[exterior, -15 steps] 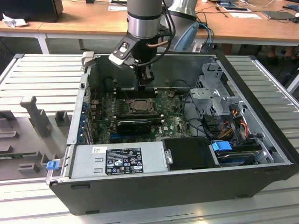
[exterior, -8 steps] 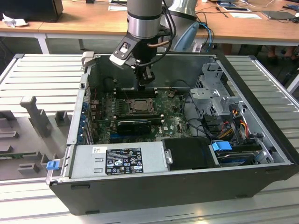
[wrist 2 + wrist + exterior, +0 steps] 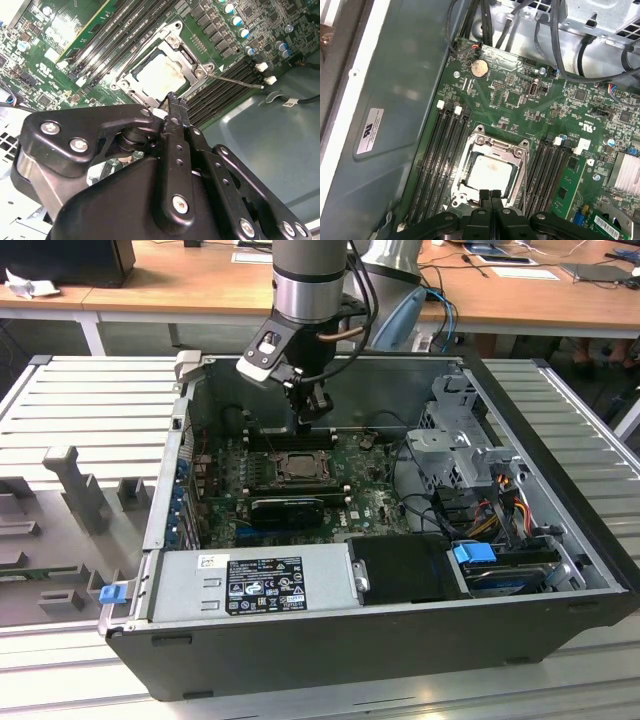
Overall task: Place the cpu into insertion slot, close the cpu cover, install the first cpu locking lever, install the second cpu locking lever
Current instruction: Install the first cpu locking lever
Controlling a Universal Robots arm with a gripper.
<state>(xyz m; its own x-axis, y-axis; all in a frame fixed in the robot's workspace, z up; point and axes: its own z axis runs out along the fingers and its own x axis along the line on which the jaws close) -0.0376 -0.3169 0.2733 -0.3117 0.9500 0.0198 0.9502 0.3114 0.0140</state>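
Note:
The cpu lies in the insertion slot, its pale silver face showing through the window of the cpu cover. The metal cover lies flat over it, seen also in the second wrist view around the cpu. A thin wire locking lever sticks out from one socket corner over the memory slots. My gripper hangs just above one edge of the socket, fingers pressed together with nothing between them. The exterior view has the gripper above the board's middle.
The open computer case walls in the motherboard. Black memory slots flank the socket. A long black card, a power supply, a drive cage and loose cables stand around.

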